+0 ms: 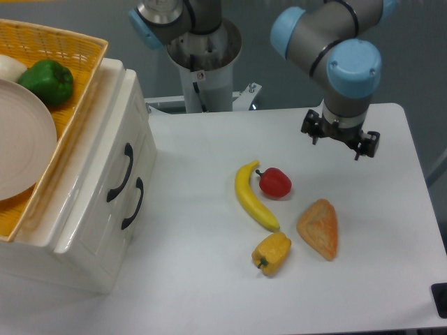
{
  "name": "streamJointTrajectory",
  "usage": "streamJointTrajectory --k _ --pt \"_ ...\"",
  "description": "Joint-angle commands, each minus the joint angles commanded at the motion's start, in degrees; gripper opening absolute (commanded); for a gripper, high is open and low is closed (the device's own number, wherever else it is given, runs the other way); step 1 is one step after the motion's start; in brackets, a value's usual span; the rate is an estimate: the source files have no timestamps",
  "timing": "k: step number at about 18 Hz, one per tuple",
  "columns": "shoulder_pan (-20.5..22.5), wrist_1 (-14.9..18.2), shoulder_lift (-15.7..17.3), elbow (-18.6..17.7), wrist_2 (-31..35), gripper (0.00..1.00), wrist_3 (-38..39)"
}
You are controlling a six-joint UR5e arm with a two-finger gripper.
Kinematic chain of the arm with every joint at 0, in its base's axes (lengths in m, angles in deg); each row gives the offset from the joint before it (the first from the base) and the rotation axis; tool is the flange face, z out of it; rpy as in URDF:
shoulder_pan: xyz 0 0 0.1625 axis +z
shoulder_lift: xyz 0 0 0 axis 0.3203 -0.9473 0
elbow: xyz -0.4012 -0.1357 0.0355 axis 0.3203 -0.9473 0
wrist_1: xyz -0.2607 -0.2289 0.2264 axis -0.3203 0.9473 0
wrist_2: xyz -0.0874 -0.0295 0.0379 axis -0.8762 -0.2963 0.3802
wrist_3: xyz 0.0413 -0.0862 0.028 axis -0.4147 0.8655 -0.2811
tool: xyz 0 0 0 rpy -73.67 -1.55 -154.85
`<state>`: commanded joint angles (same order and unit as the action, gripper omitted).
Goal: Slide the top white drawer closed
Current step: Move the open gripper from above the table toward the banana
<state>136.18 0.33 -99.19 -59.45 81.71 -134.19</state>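
The small cream cabinet (pixel 84 230) stands at the left of the table. The top white drawer (pixel 105 150) carries the upper curved black handle (pixel 120 173), and its front stands slightly out from the cabinet body. The lower drawer's handle (pixel 133 203) sits just below it. My gripper (pixel 341 139) hangs over the right part of the table, far from the cabinet and pointing down. Its two black fingers (pixel 311 126) show apart on either side of the wrist, with nothing between them.
A yellow wicker basket (pixel 77 84) on top of the cabinet holds a green pepper (pixel 47 82) and a cream plate (pixel 21 150). On the table lie a banana (pixel 253 198), a red pepper (pixel 275 182), a yellow pepper (pixel 272 253) and a bread piece (pixel 319 228).
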Motion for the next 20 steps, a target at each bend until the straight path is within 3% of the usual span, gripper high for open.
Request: streamJointTrajectory --k 11,15,20 --pt "-0.35 0.61 0.52 -0.18 -2.19 1.00 2.37" --pt "-0.18 3.42 1.32 -0.26 -2.72 1.00 3.78" --pt "-0.09 3.87 1.49 -2.64 -3.16 1.00 5.45"
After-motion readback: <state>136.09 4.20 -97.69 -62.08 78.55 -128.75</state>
